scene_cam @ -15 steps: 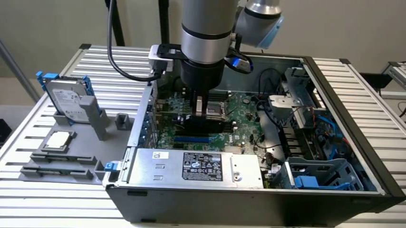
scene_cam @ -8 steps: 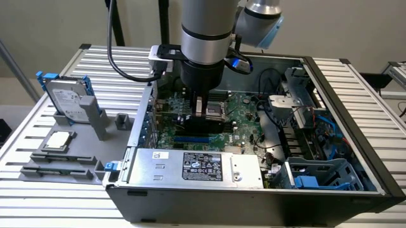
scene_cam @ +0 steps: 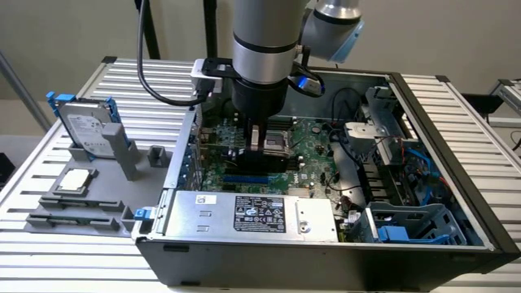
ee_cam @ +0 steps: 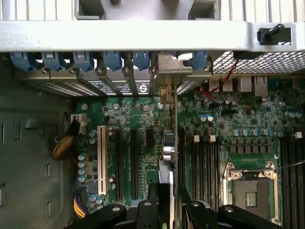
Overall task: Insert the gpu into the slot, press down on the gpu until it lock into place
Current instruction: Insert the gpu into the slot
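Big slatted desk (scene_cam: 73, 256), and on it the open computer case (scene_cam: 326, 262), with the arm (scene_cam: 265, 36) reaching straight down inside. Along the case's near wall lies the silver power supply (scene_cam: 244, 210), and behind it is the green motherboard (scene_cam: 313, 159).

The jaws are clamped on the gpu (scene_cam: 273, 162), which stands on edge with its black face towards the exterior camera. From the wrist it reads as a thin line (ee_cam: 167, 143), with its metal bracket up against the rear slot openings. The bright-blue slot (scene_cam: 244, 180) lies in front of the card, nearer the power supply.

This looks like the insertion step. Whether the edge has entered the groove I can't tell, and nothing shows a lock. The seat calls for the card square along the slot and pressure straight down, no tilt.

As for writing, the power supply's black-and-white label carries print and logos, none of it legible. The same goes for the board markings, apart from "DELL".
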Robot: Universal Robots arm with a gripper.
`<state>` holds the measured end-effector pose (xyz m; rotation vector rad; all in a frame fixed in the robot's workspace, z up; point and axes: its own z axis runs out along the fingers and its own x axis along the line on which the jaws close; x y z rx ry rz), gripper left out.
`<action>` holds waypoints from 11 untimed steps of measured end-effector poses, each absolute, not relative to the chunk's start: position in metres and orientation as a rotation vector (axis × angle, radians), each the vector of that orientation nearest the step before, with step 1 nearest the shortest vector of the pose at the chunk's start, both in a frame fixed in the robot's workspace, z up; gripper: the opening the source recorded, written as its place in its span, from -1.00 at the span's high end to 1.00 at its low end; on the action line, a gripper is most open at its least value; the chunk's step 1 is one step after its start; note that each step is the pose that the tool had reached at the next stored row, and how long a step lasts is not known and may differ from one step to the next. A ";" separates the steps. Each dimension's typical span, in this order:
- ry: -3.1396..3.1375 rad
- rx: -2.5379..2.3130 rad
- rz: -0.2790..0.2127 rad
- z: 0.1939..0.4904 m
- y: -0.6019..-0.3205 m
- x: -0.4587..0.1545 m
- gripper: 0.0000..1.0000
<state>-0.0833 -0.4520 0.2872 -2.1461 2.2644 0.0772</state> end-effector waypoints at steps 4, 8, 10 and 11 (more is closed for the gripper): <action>2.271 -2.146 0.083 0.286 -0.454 -0.082 0.48; 2.275 -2.149 0.090 0.282 -0.456 -0.081 0.48; 2.275 -2.149 0.091 0.280 -0.456 -0.081 0.48; 2.276 -2.150 0.093 0.280 -0.456 -0.080 0.48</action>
